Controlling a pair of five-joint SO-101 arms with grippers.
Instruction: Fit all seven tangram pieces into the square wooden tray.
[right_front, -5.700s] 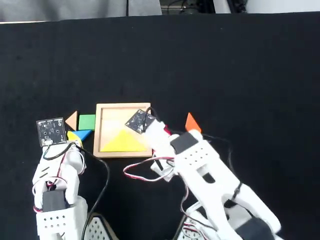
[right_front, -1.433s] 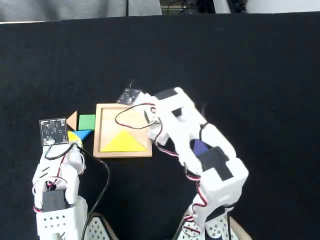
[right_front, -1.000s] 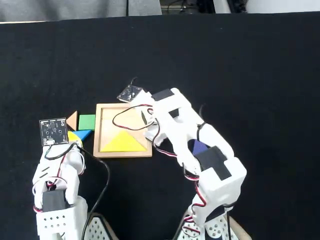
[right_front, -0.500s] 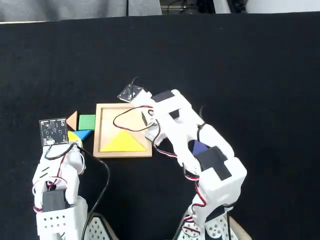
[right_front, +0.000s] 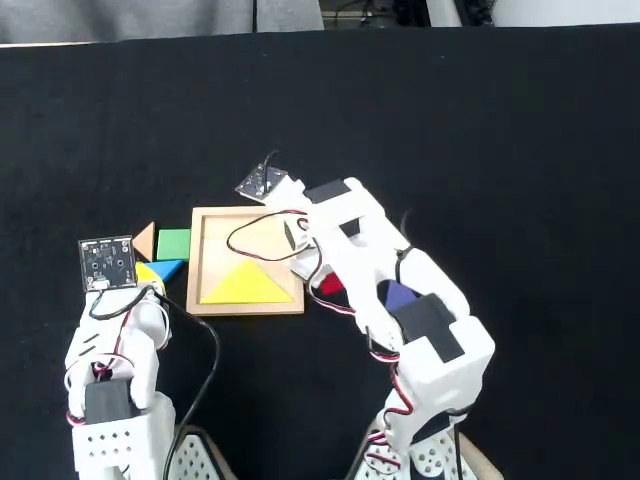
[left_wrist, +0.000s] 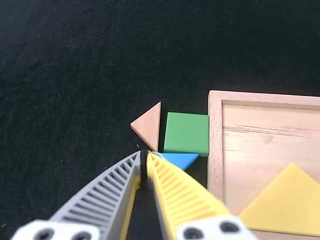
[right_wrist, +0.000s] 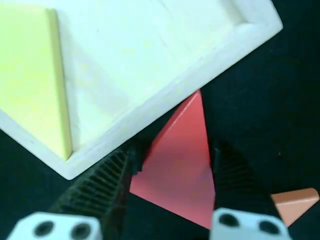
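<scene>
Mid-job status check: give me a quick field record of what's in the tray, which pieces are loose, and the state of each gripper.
tray: square wooden tray, partly hidden by the right arm
inside tray: yellow triangle, the one piece seen placed
loose, left of tray: tan triangle, green square, blue triangle
right gripper: part open around red triangle, whose tip meets the tray's outer wall
also near right arm: orange triangle, purple piece
left gripper: shut, empty, tips beside the blue triangle
</scene>
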